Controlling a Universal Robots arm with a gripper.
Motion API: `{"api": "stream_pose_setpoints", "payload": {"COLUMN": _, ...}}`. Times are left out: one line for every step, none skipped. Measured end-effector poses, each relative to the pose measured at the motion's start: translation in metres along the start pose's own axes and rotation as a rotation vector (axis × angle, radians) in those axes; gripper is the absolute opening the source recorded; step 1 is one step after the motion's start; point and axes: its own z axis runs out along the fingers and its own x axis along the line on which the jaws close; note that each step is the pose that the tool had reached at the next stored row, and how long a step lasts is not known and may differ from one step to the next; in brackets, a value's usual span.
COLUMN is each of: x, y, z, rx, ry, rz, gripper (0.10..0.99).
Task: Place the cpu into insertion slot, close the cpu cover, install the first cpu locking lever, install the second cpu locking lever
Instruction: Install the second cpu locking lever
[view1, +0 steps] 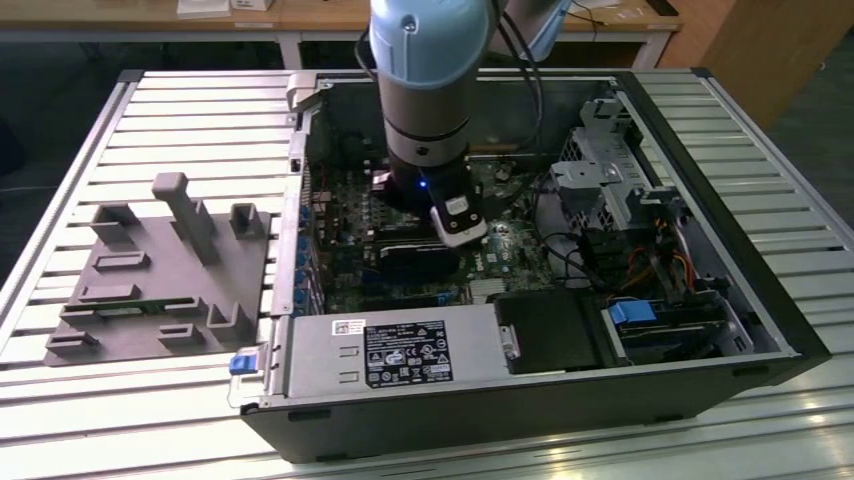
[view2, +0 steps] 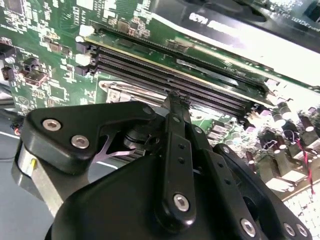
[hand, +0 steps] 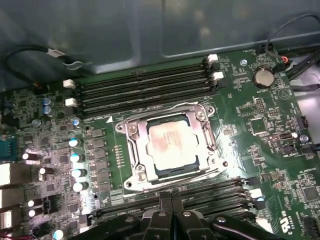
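The cpu (hand: 172, 145) lies flat in the insertion slot (hand: 161, 174), its silvery-tan top showing through the cut-out of the cpu cover (hand: 137, 150), which lies down over it. Thin metal lever wires run along the socket's edges (hand: 165, 107). My gripper (hand: 171, 197) is shut with nothing between its fingers, its tips just off the socket's edge beside the near memory slots. In the second wrist view the gripper (view2: 175, 97) ends close to a shiny metal lever (view2: 125, 92). In the exterior view the gripper (view1: 427, 225) reaches down into the open computer case.
Long black memory slots (hand: 145, 87) flank the socket on both sides. A row of capacitors (hand: 75, 157) stands beside it. The case holds a power supply (view1: 387, 350), a drive cage (view1: 607, 180) and cables. A grey fixture tray (view1: 160, 270) lies at the exterior view's left.
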Motion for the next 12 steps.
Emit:
{"api": "stream_pose_setpoints", "payload": {"x": -0.0007, "y": 0.0010, "z": 0.0003, "rx": 0.006, "ry": -0.0006, "rz": 0.000, "gripper": 0.102}}
{"api": "stream_pose_setpoints", "payload": {"x": -0.0015, "y": 0.0019, "z": 0.0006, "rx": 0.014, "ry": -0.0014, "rz": -0.001, "gripper": 0.102}}
{"api": "stream_pose_setpoints", "payload": {"x": -0.0023, "y": 0.0027, "z": 0.0008, "rx": 0.023, "ry": -0.0024, "rz": -0.001, "gripper": 0.102}}
{"api": "stream_pose_setpoints", "payload": {"x": -0.0031, "y": 0.0035, "z": 0.0010, "rx": 0.031, "ry": -0.0035, "rz": -0.002, "gripper": 0.102}}
{"api": "stream_pose_setpoints", "payload": {"x": -0.0037, "y": 0.0045, "z": 0.0013, "rx": 0.040, "ry": -0.0045, "rz": -0.002, "gripper": 0.102}}
{"api": "stream_pose_setpoints", "payload": {"x": -0.0043, "y": 0.0057, "z": 0.0016, "rx": 0.049, "ry": -0.0054, "rz": -0.002, "gripper": 0.102}}
{"api": "stream_pose_setpoints", "payload": {"x": -0.0049, "y": 0.0071, "z": 0.0020, "rx": 0.057, "ry": -0.0062, "rz": -0.003, "gripper": 0.102}}
{"api": "stream_pose_setpoints", "payload": {"x": -0.0053, "y": 0.0087, "z": 0.0025, "rx": 0.063, "ry": -0.0070, "rz": -0.003, "gripper": 0.102}}
{"api": "stream_pose_setpoints", "payload": {"x": -0.0058, "y": 0.0107, "z": 0.0030, "rx": 0.069, "ry": -0.0079, "rz": -0.004, "gripper": 0.102}}
{"api": "stream_pose_setpoints", "payload": {"x": -0.0060, "y": 0.0133, "z": 0.0037, "rx": 0.073, "ry": -0.0085, "rz": -0.004, "gripper": 0.102}}
{"api": "stream_pose_setpoints", "payload": {"x": -0.0063, "y": 0.0162, "z": 0.0045, "rx": 0.076, "ry": -0.0092, "rz": -0.004, "gripper": 0.102}}
{"api": "stream_pose_setpoints", "payload": {"x": -0.0063, "y": 0.0192, "z": 0.0053, "rx": 0.079, "ry": -0.0099, "rz": -0.004, "gripper": 0.102}}
